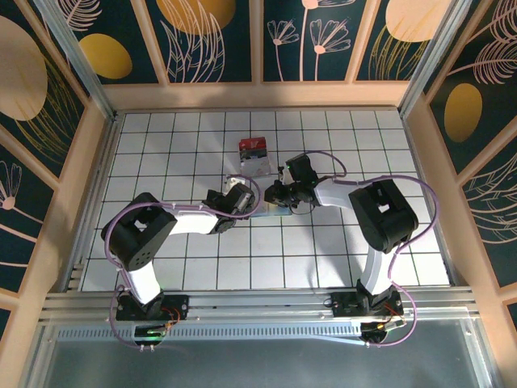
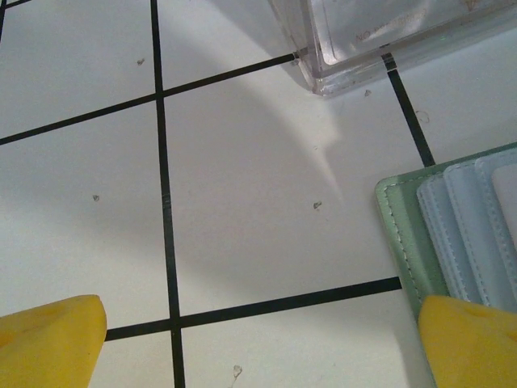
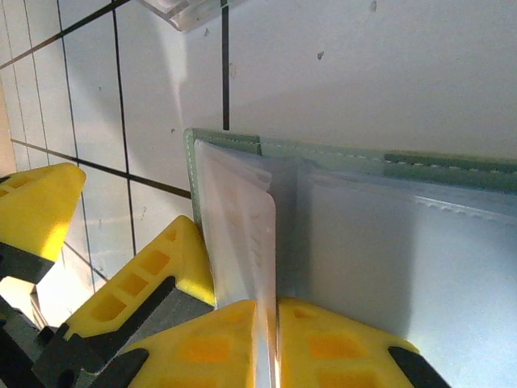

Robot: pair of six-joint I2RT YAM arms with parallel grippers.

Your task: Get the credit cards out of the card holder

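Note:
The card holder (image 3: 339,158), a pale green bifold with blue-grey pockets, lies open on the white tiles between both grippers (image 1: 269,212). A whitish credit card (image 3: 242,234) stands up out of its left side. My right gripper (image 3: 273,339) is shut on this card's edge, with the yellow fingertips pinched together on it. My left gripper (image 2: 258,347) is open wide. Its right fingertip (image 2: 472,339) lies over the near corner of the card holder (image 2: 452,234), and its left fingertip (image 2: 48,339) is over bare tile. In the top view, the left gripper (image 1: 242,200) and right gripper (image 1: 275,196) nearly meet.
A clear plastic box (image 2: 363,40) stands just beyond the holder; in the top view it carries a red top (image 1: 253,147). In the right wrist view, the left gripper's yellow fingers (image 3: 157,271) sit close against the holder's left edge. Wooden walls (image 1: 258,95) ring the tiled table.

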